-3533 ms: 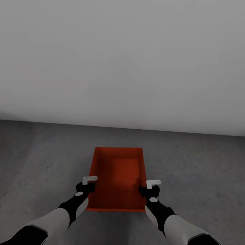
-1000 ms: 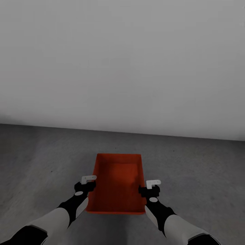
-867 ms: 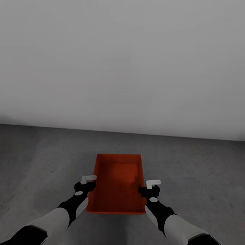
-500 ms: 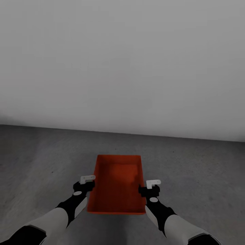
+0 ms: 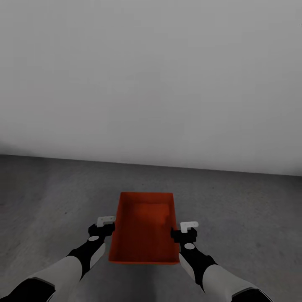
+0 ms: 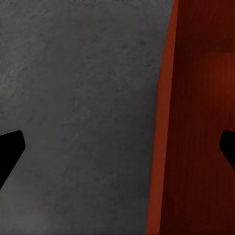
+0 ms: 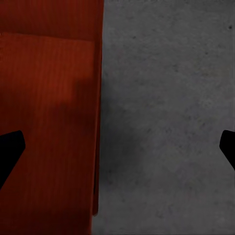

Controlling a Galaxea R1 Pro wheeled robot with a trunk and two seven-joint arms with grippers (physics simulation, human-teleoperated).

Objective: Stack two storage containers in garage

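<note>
Both pincers, the left pincer [image 5: 105,219] and the right pincer [image 5: 188,225], stand wide open astride the long walls of the orange-red container [image 5: 144,228] resting on the garage floor [image 5: 243,218], so they should probably lift straight up to avoid nudging it.

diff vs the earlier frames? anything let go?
The left pincer has slid slightly outward, still astride the container's left wall; both wrist views show the jaws wide open, straddling a wall. The bin sits lower in view than 3.5 s ago, on the concrete floor. The right pincer is unchanged beside the right wall.
</note>
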